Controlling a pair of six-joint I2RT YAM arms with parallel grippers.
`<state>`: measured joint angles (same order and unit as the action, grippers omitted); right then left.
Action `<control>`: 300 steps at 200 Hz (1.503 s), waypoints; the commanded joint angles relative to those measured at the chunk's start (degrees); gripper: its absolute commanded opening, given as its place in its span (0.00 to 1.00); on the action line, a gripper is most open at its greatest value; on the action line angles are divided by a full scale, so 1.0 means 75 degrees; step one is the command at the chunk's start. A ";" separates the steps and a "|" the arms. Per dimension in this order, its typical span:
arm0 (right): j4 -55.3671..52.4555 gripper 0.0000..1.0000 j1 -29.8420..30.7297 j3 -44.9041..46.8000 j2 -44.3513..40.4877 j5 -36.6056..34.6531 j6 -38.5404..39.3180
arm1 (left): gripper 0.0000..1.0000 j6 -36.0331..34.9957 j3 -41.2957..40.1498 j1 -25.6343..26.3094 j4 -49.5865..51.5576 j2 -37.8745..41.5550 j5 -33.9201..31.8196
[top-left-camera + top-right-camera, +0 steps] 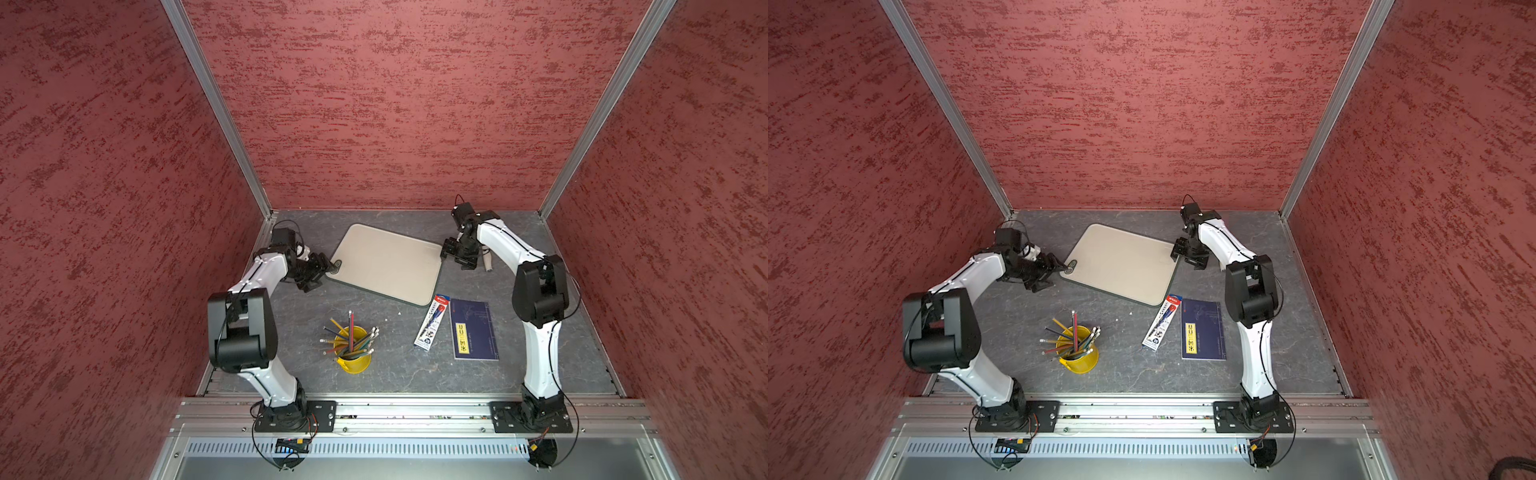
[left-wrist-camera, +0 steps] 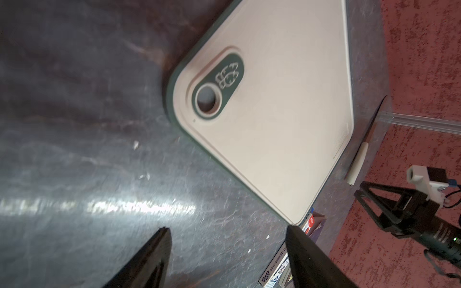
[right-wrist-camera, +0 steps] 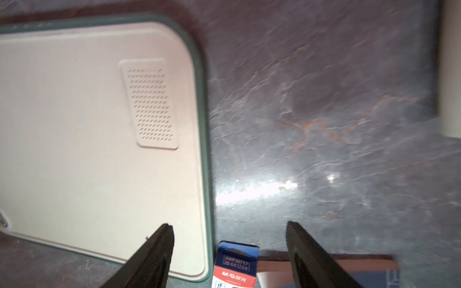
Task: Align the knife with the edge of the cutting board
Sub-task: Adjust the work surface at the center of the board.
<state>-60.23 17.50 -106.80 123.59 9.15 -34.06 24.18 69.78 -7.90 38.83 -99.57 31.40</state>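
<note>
On the grey table (image 1: 395, 374), in both top views, the cutting board (image 1: 386, 266) lies skewed. The knife (image 1: 489, 262) shows only its white handle in a top view, off the board's short side, behind the right gripper (image 1: 451, 254). The pencil cup (image 1: 353, 349), pen pack (image 1: 432, 322) and notebook (image 1: 473, 328) sit well clear of it.

In the left wrist view the knife lies flat just beside that edge, nearly parallel. I'd judge it light, stiff and slick-bladed, so take the thicker handle — though the board's rim will crowd one finger. The left gripper (image 2: 228, 232) has its fingers apart, empty.

In the right wrist view the right jaws gape over the board's edge, holding nothing.
</note>
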 commanded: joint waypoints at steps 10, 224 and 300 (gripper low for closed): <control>0.0600 0.78 0.0230 0.0706 -0.0235 0.0680 -0.0426 | 0.77 0.0087 0.1076 -0.0072 -0.0303 -0.1152 -0.0101; 0.0422 0.93 -0.0185 -0.1693 0.2226 0.2003 -0.0510 | 0.76 0.0513 0.0792 0.1565 -0.1273 -0.2574 0.1158; 0.0752 0.92 -0.0426 -0.1274 0.1846 0.2416 -0.0313 | 0.76 0.0775 -0.0557 0.2323 -0.1783 -0.1670 0.1267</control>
<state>-60.20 10.28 -125.69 141.51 17.69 -36.67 27.55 70.46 4.60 23.59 -112.14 32.21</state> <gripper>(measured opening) 0.921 0.764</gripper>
